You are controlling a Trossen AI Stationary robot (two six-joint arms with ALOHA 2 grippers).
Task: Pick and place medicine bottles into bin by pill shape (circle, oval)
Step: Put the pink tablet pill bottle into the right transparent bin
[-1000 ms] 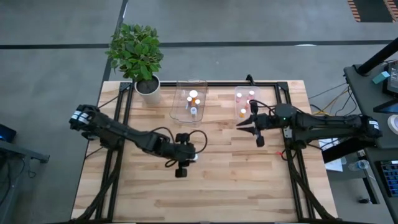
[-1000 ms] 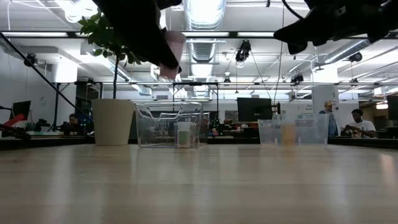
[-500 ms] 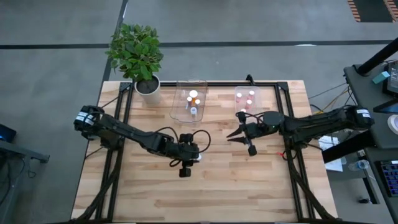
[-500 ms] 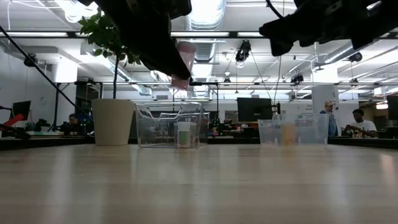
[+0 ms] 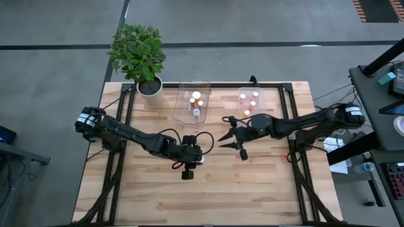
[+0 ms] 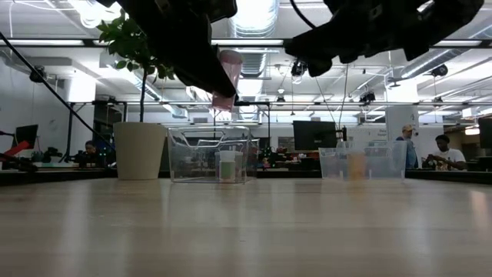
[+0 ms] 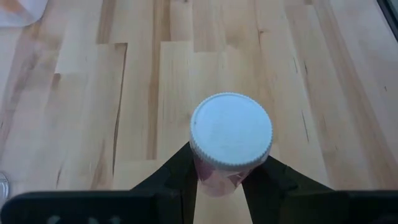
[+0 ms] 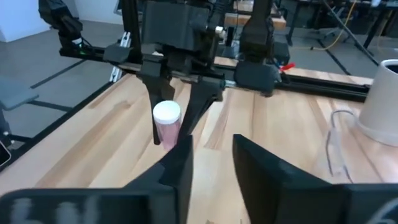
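Bare wooden surface [image 5: 252,183] lies under both arms. Your left gripper [image 7: 222,163] has its jaws closed on a white-capped bottle [image 7: 230,142], held above mid-surface. Your right gripper [image 5: 232,133], jaws spread and empty, faces it. For a handover, close squarely around the body before releasing.

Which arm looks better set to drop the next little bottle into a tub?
The left. Its tool is already shut on a white-capped bottle, held above the table. The right tool is open and empty, pointed toward the left one.
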